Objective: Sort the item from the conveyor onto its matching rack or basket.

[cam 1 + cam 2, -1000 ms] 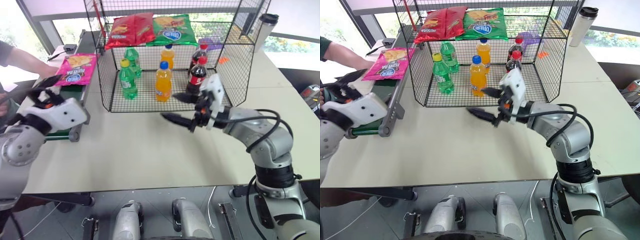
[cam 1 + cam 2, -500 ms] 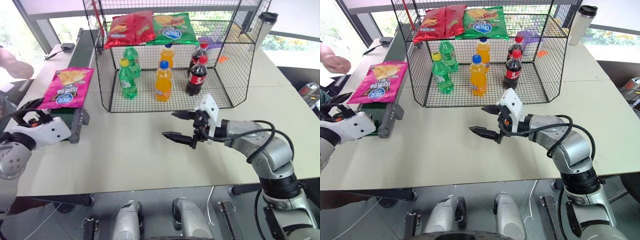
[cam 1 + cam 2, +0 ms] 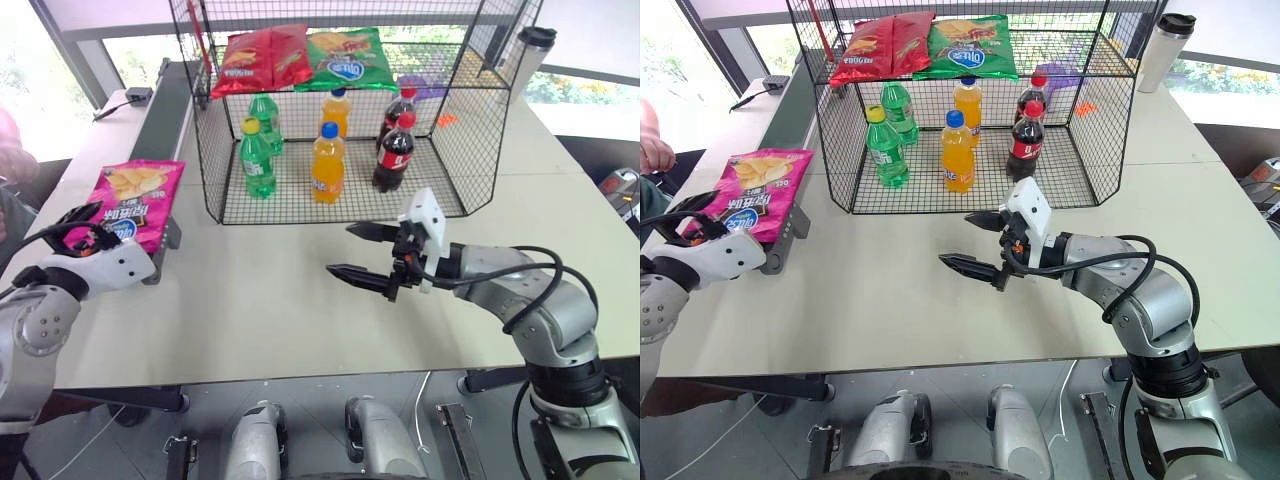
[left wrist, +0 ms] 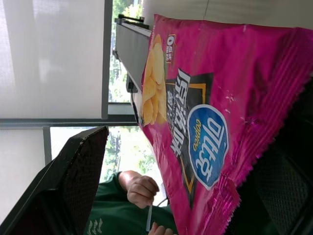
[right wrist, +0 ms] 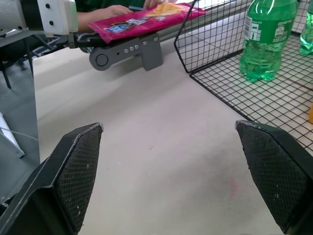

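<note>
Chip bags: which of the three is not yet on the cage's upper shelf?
The pink bag, lying at the conveyor's near end. The red bag and green bag lie side by side on the upper shelf.

- Setting: robotics test lab, staged as a retail sorting cell.
- Plain pale surface [image 3: 300, 310] carries a short conveyor [image 3: 165, 100] at 10 o'clock, grey frame with a roller end.
- Black wire cage [image 3: 340, 120] at 12 o'clock: chip bags [image 3: 300, 58] on the upper shelf, soft-drink bottles [image 3: 325, 160] on the lower floor; mock shop stock.
- Large windows [image 3: 90, 60] behind, greenery outside.
- Insulated tumbler [image 3: 525, 55] at 1 o'clock; a seated person's hand [image 3: 652, 150] at 9 o'clock beside the belt.
</note>
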Controlling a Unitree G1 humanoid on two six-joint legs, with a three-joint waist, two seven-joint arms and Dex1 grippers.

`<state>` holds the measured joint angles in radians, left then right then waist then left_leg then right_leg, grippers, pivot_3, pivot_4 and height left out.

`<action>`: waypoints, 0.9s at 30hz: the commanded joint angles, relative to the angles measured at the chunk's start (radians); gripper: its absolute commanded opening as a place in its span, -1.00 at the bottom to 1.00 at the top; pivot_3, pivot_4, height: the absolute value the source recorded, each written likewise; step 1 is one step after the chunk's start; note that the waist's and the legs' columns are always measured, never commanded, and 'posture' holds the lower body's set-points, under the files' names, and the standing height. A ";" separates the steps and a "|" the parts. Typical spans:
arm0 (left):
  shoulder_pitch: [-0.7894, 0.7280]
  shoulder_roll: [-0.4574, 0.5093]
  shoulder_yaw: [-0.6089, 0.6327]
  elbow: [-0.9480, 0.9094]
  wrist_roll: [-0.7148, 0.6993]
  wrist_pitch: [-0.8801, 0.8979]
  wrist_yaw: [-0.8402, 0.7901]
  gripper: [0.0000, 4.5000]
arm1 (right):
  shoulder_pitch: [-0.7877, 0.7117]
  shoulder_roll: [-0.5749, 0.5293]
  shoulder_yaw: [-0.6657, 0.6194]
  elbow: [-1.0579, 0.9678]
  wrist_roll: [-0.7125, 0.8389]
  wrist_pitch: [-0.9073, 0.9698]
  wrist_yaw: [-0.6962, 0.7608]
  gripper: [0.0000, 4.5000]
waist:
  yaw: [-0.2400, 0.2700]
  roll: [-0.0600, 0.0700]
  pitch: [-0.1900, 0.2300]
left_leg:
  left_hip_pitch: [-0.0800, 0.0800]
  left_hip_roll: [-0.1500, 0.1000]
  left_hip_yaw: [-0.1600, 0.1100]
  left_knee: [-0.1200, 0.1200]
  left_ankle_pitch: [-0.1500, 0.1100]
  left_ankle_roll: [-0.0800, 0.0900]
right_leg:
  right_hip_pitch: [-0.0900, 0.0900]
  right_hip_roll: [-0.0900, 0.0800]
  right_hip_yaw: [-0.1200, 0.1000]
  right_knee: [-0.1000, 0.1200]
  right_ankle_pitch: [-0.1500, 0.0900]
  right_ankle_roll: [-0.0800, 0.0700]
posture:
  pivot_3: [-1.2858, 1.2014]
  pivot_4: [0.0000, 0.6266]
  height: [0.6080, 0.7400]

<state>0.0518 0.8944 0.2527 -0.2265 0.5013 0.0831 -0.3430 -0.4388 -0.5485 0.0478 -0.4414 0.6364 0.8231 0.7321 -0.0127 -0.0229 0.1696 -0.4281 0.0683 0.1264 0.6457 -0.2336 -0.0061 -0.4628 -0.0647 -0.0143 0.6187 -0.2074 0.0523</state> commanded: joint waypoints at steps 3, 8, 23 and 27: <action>-0.050 -0.027 -0.046 0.060 0.028 0.010 0.026 0.99 | 0.001 0.002 -0.031 -0.039 0.009 -0.024 -0.022 1.00 | -0.001 0.000 0.000 | 0.001 0.000 0.000 0.000 0.000 0.000 | 0.001 0.000 0.000 0.001 0.000 0.000 | 0.03 -0.52 1.00; -0.078 -0.044 -0.067 0.083 0.042 0.019 0.047 0.88 | 0.003 0.003 -0.029 -0.034 -0.001 -0.034 -0.038 1.00 | 0.001 0.000 0.000 | 0.002 0.000 0.000 0.001 0.000 0.001 | 0.001 0.000 0.000 0.003 0.000 0.000 | 0.03 -0.52 1.00; -0.139 -0.026 0.020 -0.031 -0.057 0.146 -0.090 -0.98 | -0.001 0.019 -0.024 -0.004 -0.020 -0.066 -0.069 1.00 | -0.002 0.000 0.000 | 0.002 0.000 0.000 0.002 0.001 0.001 | 0.000 0.001 0.000 0.005 0.000 0.000 | 0.03 -0.52 1.00; -0.157 0.005 0.188 -0.136 -0.257 0.279 -0.273 -0.98 | 0.003 0.026 -0.027 0.015 -0.020 -0.077 -0.061 1.00 | -0.003 0.000 0.000 | 0.002 0.000 0.000 0.002 0.001 0.001 | 0.000 0.001 0.000 0.005 0.000 0.000 | 0.03 -0.52 1.00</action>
<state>-0.0860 0.8659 0.3368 -0.2980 0.3256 0.3132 -0.5517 -0.4318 -0.5282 0.0454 -0.4221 0.6109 0.7702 0.6666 -0.0160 -0.0234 0.1694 -0.4263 0.0685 0.1266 0.6481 -0.2327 -0.0047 -0.4627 -0.0633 -0.0141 0.6241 -0.2075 0.0526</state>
